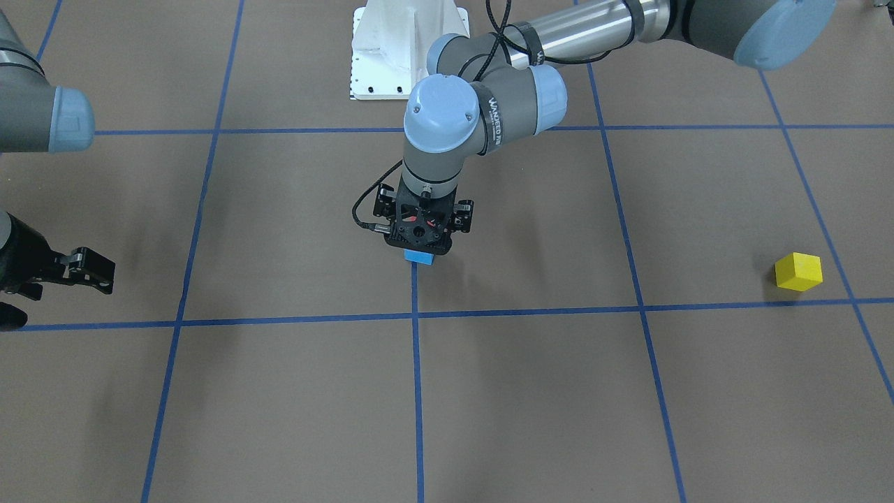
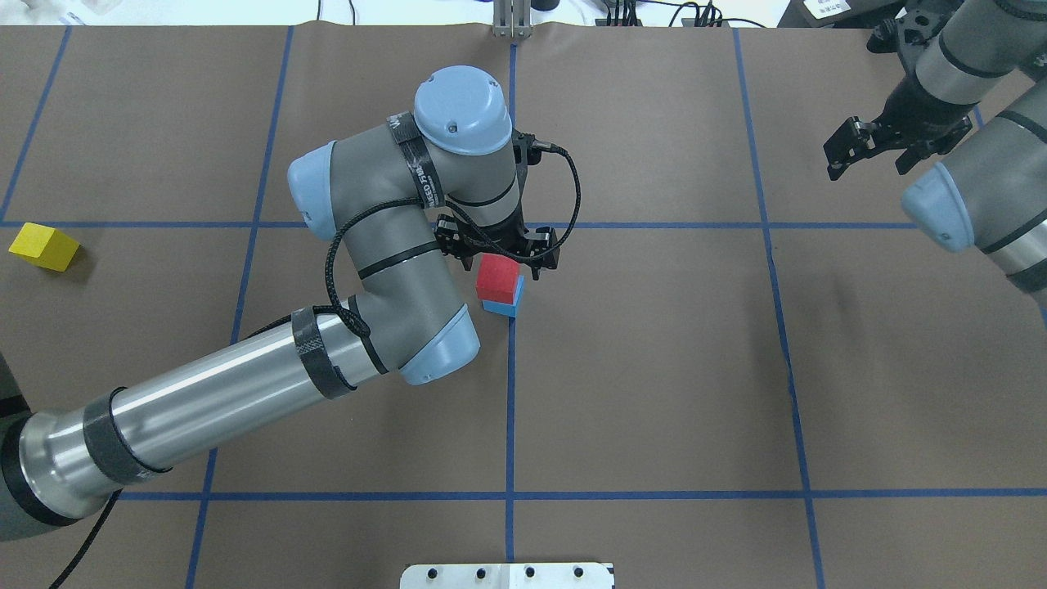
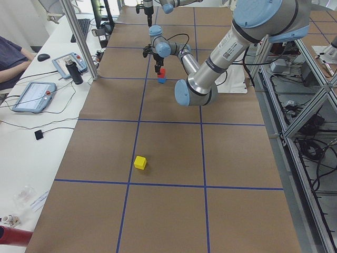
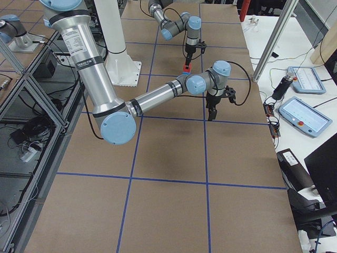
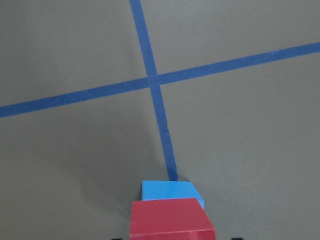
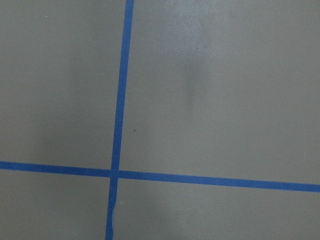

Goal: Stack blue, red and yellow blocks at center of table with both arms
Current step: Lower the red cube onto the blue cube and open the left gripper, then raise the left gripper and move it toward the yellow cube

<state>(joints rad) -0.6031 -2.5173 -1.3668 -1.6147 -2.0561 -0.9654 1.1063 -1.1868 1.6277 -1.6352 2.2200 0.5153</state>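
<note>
A red block rests on a blue block beside the table's centre tape line. My left gripper hangs straight over this stack, open, its fingers apart from the red block's sides. In the left wrist view the red block sits on the blue block at the bottom edge. In the front view only the blue block shows under the left gripper. A yellow block lies alone far out on my left side; it also shows in the front view. My right gripper is open and empty at the far right.
Blue tape lines divide the brown table into squares. The white robot base plate sits at the robot's edge of the table. In the exterior left view, tablets and a person are at a side desk.
</note>
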